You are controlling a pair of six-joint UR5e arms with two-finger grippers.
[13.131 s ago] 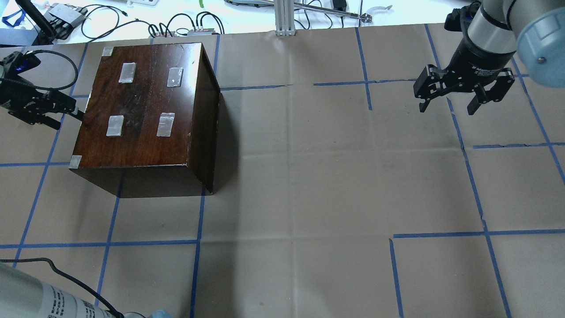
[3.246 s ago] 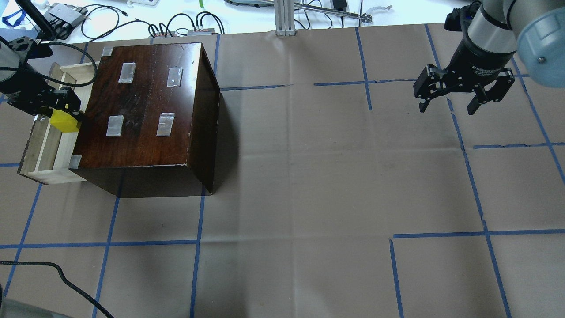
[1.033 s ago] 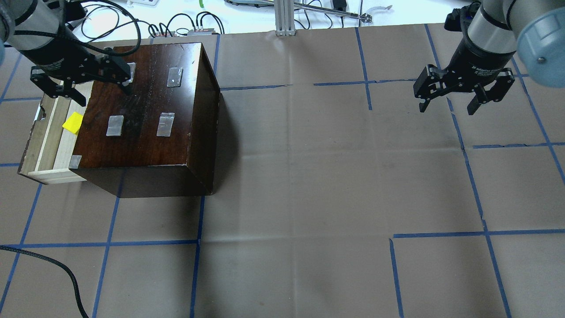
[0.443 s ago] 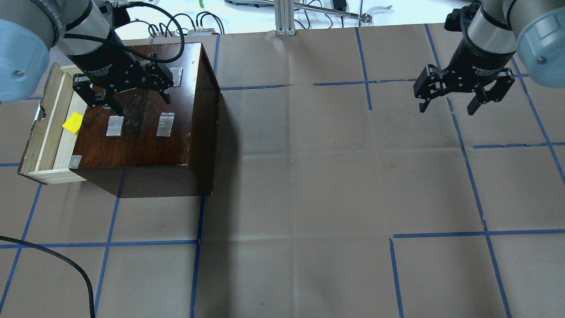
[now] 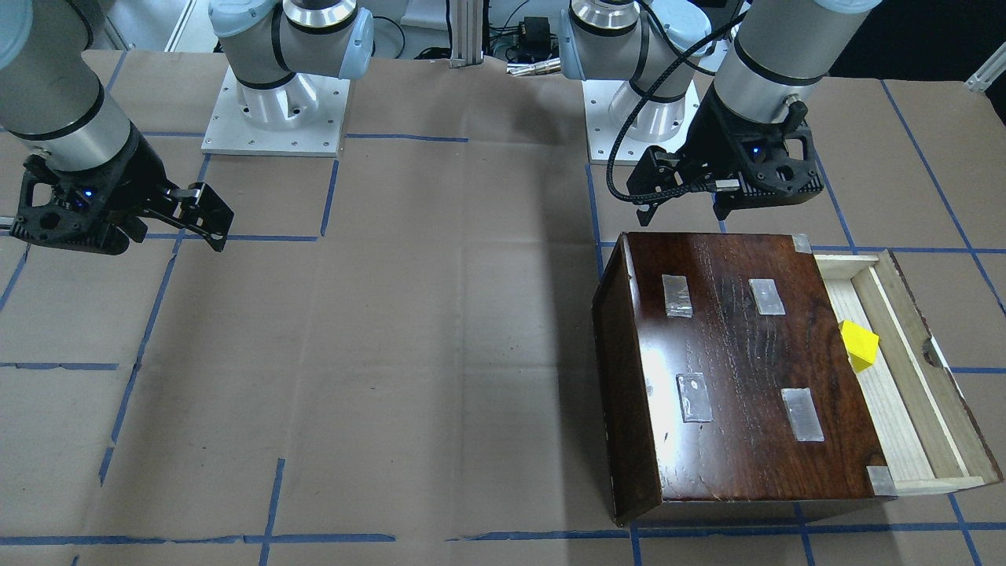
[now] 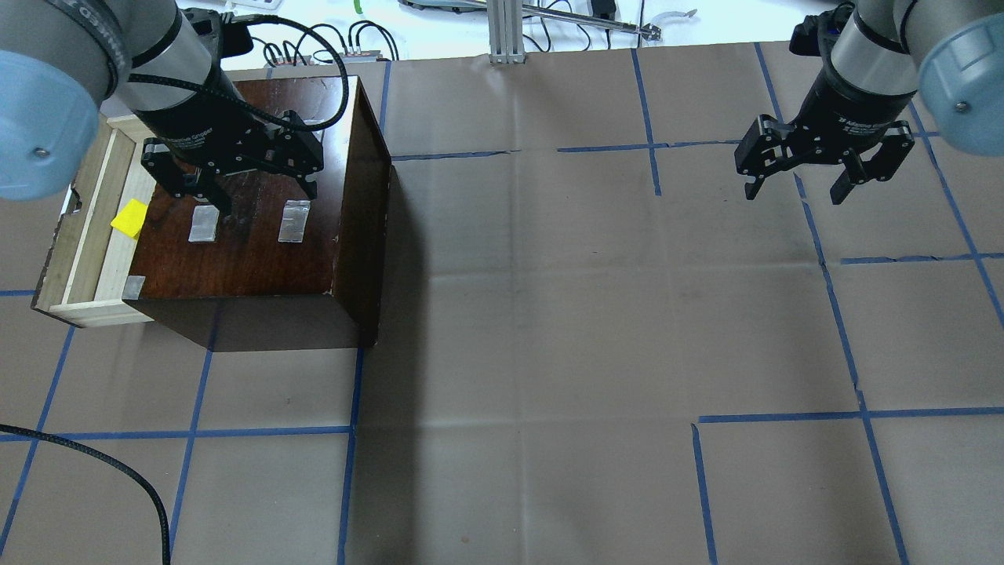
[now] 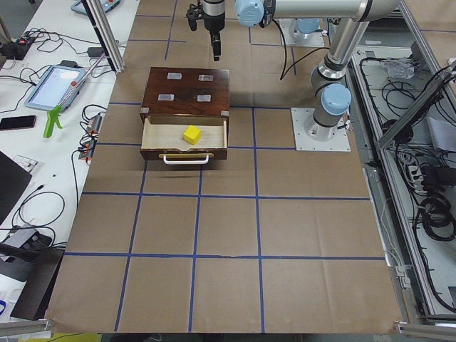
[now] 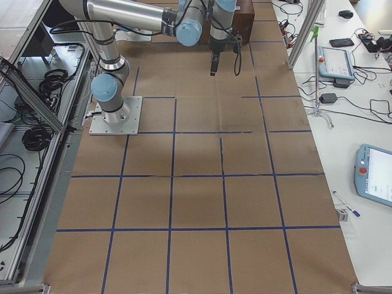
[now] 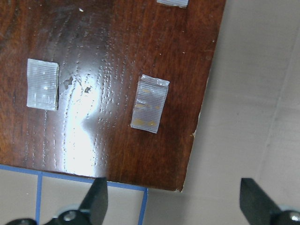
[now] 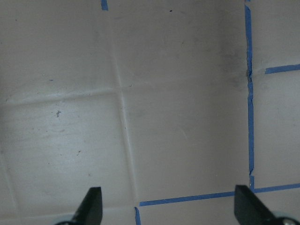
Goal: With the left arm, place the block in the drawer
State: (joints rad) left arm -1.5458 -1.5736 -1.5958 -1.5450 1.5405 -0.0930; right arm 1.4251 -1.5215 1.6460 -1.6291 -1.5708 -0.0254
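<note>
The yellow block (image 6: 130,219) lies inside the open pale-wood drawer (image 6: 86,235), close to the box side; it also shows in the front view (image 5: 858,344) and the left exterior view (image 7: 192,134). The drawer sticks out of the dark-brown box (image 6: 259,243) with tape patches. My left gripper (image 6: 267,198) is open and empty, above the box top and away from the block. The left wrist view shows its open fingertips (image 9: 96,201) over the box's corner. My right gripper (image 6: 794,192) is open and empty, above the table at the far right.
The brown paper table (image 6: 549,314) with blue tape lines spreads to the right of the box. Cables and devices (image 6: 314,43) lie along the far edge. The left arm's black cable (image 6: 118,479) loops over the near left corner.
The drawer came open, my left gripper let the block go into it, then rose and moved right over the box top. The right arm has not moved.
</note>
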